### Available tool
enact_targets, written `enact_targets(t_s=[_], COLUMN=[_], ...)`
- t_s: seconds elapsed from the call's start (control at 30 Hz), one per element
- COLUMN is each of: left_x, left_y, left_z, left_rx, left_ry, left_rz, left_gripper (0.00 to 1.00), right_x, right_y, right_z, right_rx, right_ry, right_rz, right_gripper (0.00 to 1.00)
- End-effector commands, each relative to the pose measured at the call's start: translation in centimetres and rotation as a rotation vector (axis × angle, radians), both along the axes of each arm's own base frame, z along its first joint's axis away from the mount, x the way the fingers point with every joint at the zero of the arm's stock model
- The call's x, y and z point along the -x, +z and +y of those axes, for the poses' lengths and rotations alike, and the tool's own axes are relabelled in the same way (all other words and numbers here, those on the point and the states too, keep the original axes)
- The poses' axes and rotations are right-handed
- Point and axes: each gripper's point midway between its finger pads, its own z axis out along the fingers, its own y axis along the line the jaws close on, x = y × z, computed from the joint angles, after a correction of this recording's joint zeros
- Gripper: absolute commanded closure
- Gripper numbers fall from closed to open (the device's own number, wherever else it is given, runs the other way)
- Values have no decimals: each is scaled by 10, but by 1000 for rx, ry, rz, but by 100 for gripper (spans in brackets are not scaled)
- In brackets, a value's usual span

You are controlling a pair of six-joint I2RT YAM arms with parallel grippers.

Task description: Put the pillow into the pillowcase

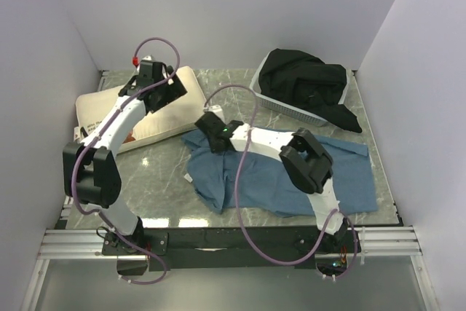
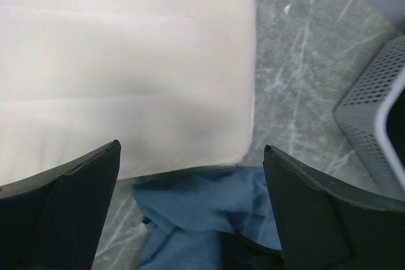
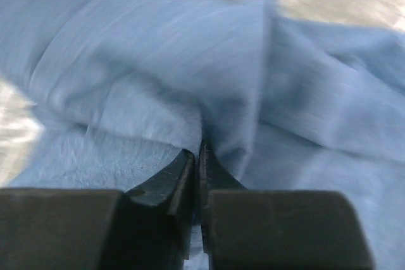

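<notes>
1. White-walled bay, marbled worktop [image 1: 156,172]; we run two tools.
2. Right tool [image 3: 197,151]: jaws pinched nearly together on a fold of the pillowcase [image 3: 145,61], prob. to lift its edge open.
3. Left tool [image 2: 191,147]: spread wide, empty. The pillow [image 2: 126,61] lies just ahead of it, ready for us to grab.

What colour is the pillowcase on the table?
The pillowcase is dusty blue, clearest in the top external view.
</notes>
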Motion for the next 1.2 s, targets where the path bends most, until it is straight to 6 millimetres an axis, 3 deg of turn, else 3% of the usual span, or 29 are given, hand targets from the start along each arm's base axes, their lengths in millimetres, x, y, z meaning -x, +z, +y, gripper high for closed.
enact_targets(t_s=[0.0,0.07,0.1,0.13,0.17,0.2,0.23,0.27,0.5,0.67,0.73,0.77,0.8,0.83,0.87,0.9,0.97,1.0,1.07,1.1,1.17], left_x=[-16,-21,-27,-32,-34,-42,-47,-47,-75,-71,-65,-59,-58,-55,-47,-49,-41,-35,-20,-13,2], left_y=[7,-2,5,-8,-10,-2,-19,-22,-76,-112,-125,-133,-119,-112,-114,-81,-62,-36,-27,-1,2], left_z=[-10,-17,-19,-23,-33,-36,-41,-53,-61,-51,-46,-40,-40,-38,-35,-37,-33,-33,-27,-25,-16], left_rx=[-75,-119,-130,-153,-181,-207,-245,-280,-511,-614,-628,-641,-625,-610,-590,-540,-509,-472,-452,-419,-389], left_ry=[-32,-42,-40,-48,-71,-62,-68,-90,-50,-22,-16,-9,2,15,4,16,17,14,11,18,18], left_rz=[-45,-31,-47,-22,-19,-34,-4,0,104,176,209,227,200,186,194,122,88,49,51,-2,-2], left_gripper=[1,1,0,1,1,1,1,1,1,1,12,51,79,99,99,99,99,99,99,99,99], right_x=[-13,-6,-5,2,4,6,7,9,22,23,25,25,25,24,25,25,24,23,22,22,18], right_y=[52,52,51,44,51,50,49,49,49,44,43,43,43,45,45,45,46,46,48,49,50], right_z=[-26,-38,-42,-47,-45,-46,-48,-47,-46,-47,-44,-42,-42,-40,-39,-40,-38,-38,-36,-35,-35], right_rx=[-122,-120,-127,-122,-154,-157,-155,-162,-206,-205,-218,-223,-226,-235,-238,-240,-256,-263,-281,-290,-303], right_ry=[-94,-106,-112,-115,-105,-104,-110,-104,-84,-83,-72,-68,-67,-65,-61,-60,-53,-54,-46,-42,-41], right_rz=[-48,-31,-25,-9,-13,-11,-7,-1,33,46,55,59,61,58,61,62,70,73,82,86,94], right_gripper=[97,98,99,99,99,99,99,99,99,99,99,99,100,100,99,100,99,99,99,99,99])
